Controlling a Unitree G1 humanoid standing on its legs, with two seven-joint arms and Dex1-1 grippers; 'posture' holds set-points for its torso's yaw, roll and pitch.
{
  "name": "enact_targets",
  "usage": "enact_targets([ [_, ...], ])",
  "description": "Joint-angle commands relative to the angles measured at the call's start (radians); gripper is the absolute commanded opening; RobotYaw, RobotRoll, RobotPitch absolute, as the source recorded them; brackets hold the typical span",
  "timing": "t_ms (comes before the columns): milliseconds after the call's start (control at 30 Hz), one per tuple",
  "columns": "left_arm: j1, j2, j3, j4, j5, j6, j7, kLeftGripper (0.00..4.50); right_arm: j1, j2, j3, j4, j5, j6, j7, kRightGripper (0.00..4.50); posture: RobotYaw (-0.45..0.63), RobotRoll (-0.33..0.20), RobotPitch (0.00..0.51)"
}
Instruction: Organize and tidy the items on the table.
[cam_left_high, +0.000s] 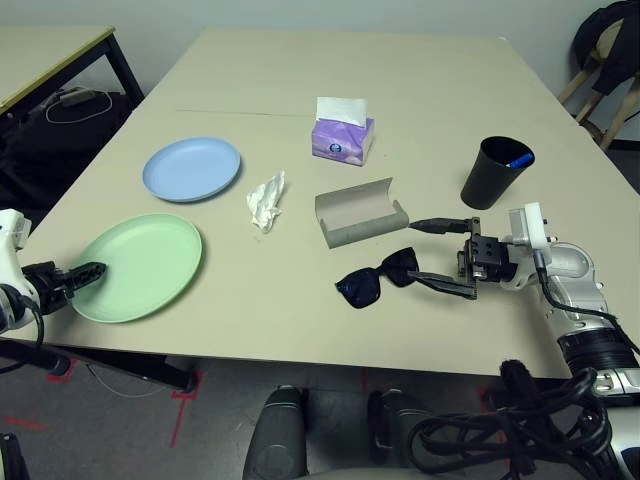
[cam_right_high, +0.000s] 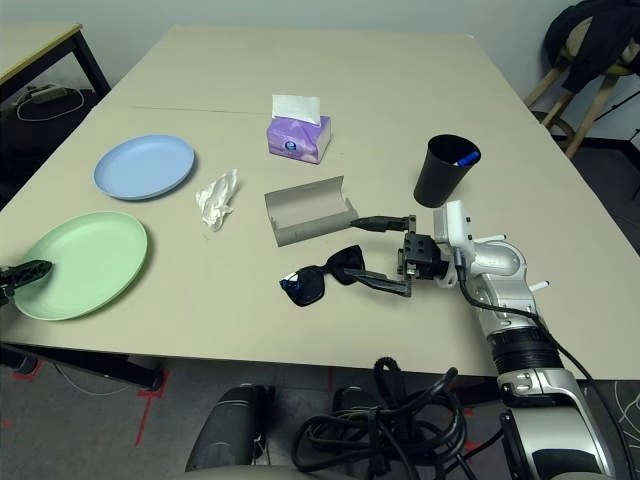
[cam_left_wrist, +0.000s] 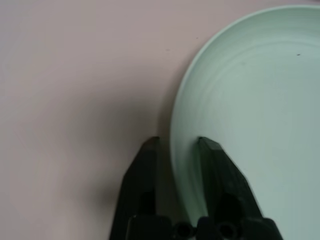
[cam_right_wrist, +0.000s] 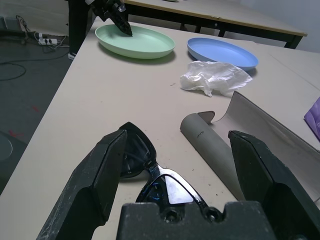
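Here the left claw (cam_left_wrist: 175, 150) straddles the near rim of the green plate (cam_left_high: 150, 262) on the tabletop (cam_left_high: 420, 90). The right claw (cam_right_wrist: 180, 165) is spread wide around the sunglasses (cam_left_high: 380, 280), beside the open case (cam_left_high: 360, 212).

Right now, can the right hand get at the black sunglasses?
Probably yes. The right hand is open and level beside the sunglasses, one finger by each side of them. Nothing lies between; the open glasses case sits just behind.

green plate (cam_left_wrist: 250, 125) cut off at edge, blue obj in cup (cam_left_high: 518, 160) too small to ID
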Motion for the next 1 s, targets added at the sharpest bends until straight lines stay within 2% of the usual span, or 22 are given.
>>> enact_targets([
  [33, 0.014, 0.01, 0.008, -0.002, 0.006, 0.015, -0.002, 0.34, 0.001, 0.001, 0.013, -0.017, -0.008, 0.002, -0.006, 4.5, 0.15, 0.0, 0.086],
  [67, 0.014, 0.009, 0.012, -0.003, 0.006, 0.015, -0.003, 0.02, 0.001, 0.002, 0.014, -0.017, -0.01, 0.001, -0.008, 4.5, 0.15, 0.0, 0.086],
  [433, 0.007, -0.011, 0.078, -0.026, -0.031, 0.054, 0.026, 0.02, -0.004, 0.008, 0.016, -0.011, -0.017, -0.005, -0.02, 4.5, 0.15, 0.0, 0.08],
  [800, 0.077, -0.036, 0.239, -0.161, -0.106, 0.152, 0.093, 0.02, -0.016, 0.019, 0.015, 0.004, -0.026, -0.01, -0.02, 4.5, 0.16, 0.0, 0.079],
  [1000, 0.05, -0.068, 0.278, -0.254, -0.144, 0.2, 0.143, 0.02, -0.019, 0.02, 0.012, 0.007, -0.026, -0.008, -0.022, 4.5, 0.17, 0.0, 0.083],
])
